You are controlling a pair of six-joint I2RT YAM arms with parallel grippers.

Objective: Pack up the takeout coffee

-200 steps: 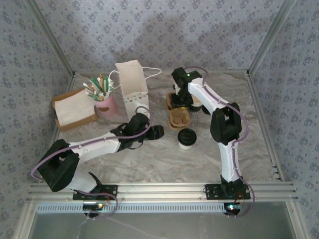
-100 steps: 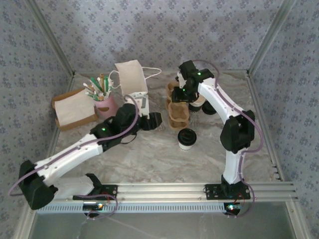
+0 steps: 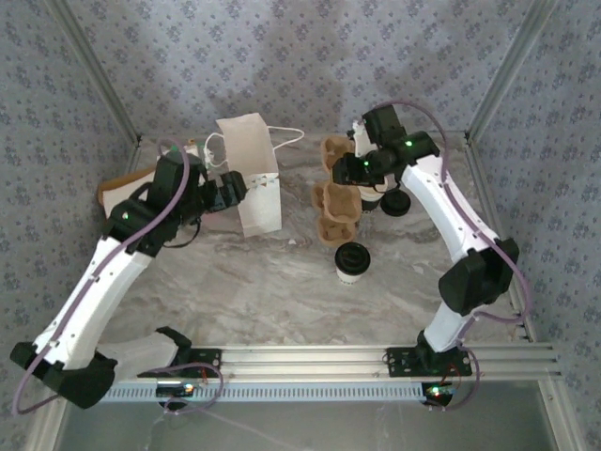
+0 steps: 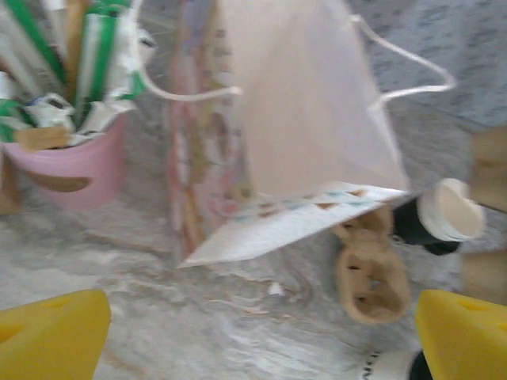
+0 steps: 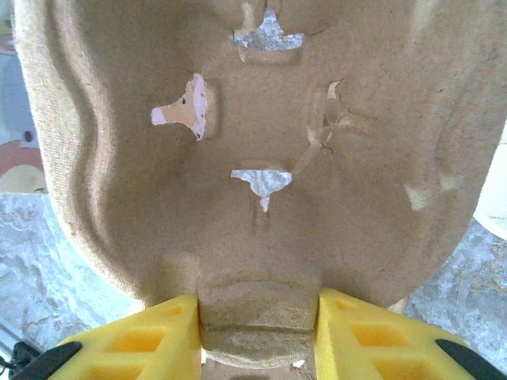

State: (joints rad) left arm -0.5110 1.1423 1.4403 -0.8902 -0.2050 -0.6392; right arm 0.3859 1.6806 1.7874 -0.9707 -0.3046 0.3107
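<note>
**Carrier pinched by its middle, coffee waiting on the counter**

Top external: the takeout coffee (image 3: 352, 261) stands upright with its lid on, on the counter (image 3: 282, 301), just in front of a second carrier (image 3: 339, 214). The right gripper (image 3: 353, 169) holds a pulp cup carrier (image 3: 333, 150) raised at the back. The left gripper (image 3: 232, 188) sits beside the white bag (image 3: 254, 174).

Left wrist: the jaws are spread wide with nothing between them. The bag is dead ahead, and the pink cup of sticks (image 4: 67, 162) is to its left.

Right wrist: the jaws pinch the carrier by the narrow bridge between its two wells.

Risks: so small a hold may let the carrier swing or slip and clip the coffee below. A nudge from the left arm could topple the light bag.
</note>
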